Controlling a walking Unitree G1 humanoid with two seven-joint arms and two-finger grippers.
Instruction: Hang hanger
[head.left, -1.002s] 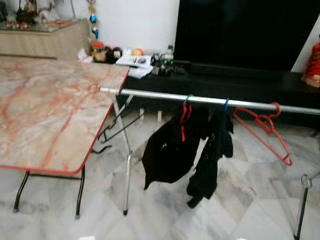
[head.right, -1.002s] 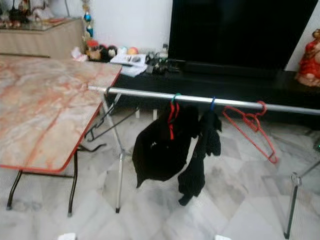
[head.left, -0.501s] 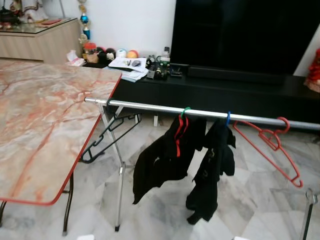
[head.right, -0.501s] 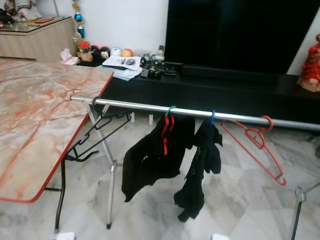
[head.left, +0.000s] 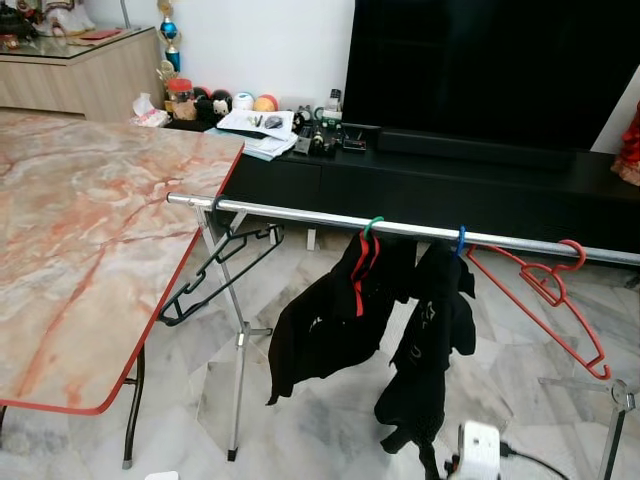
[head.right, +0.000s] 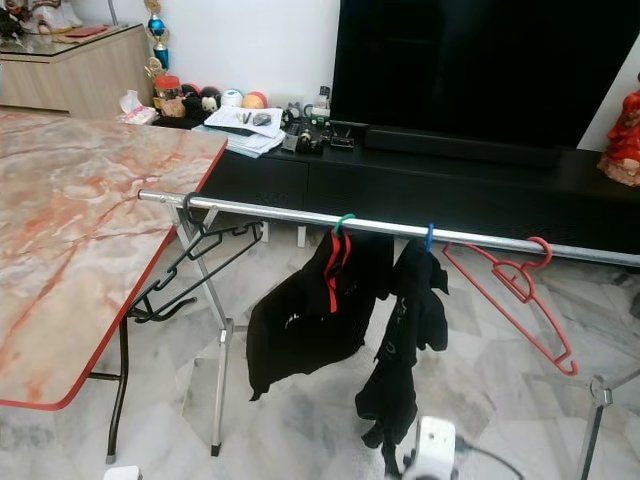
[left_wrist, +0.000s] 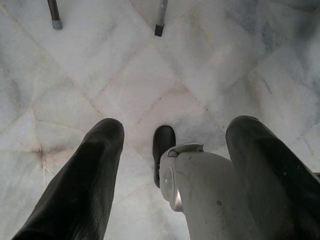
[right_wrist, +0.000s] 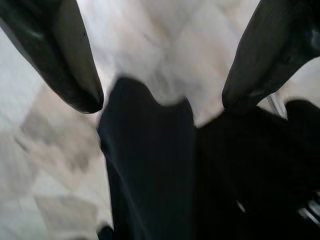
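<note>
A silver rail (head.left: 400, 227) runs across the room on thin legs. An empty black hanger (head.left: 215, 268) hangs tilted from its left end, beside the table. Toward the middle, a green-hooked hanger (head.left: 371, 226) carries a black garment (head.left: 325, 325), and a blue-hooked hanger (head.left: 459, 238) carries another black garment (head.left: 430, 340). An empty red hanger (head.left: 545, 290) hangs on the right. My right arm (head.left: 476, 448) comes up just below the second garment; my right gripper (right_wrist: 162, 102) is open with dark cloth just beyond its fingertips (right_wrist: 82, 85). My left gripper (left_wrist: 175, 127) hangs open over the floor.
A marble-patterned table (head.left: 90, 250) with a red edge stands at the left, its corner close to the rail's left end. Behind the rail runs a low black TV cabinet (head.left: 450, 180) with small items on it. The rail's legs (head.left: 238, 380) stand on a marble floor (head.left: 320, 420).
The camera has moved, so the whole scene shifted. My right arm has risen into view at the bottom, under the black garment on the blue hook. The hangers stay on the rail.
</note>
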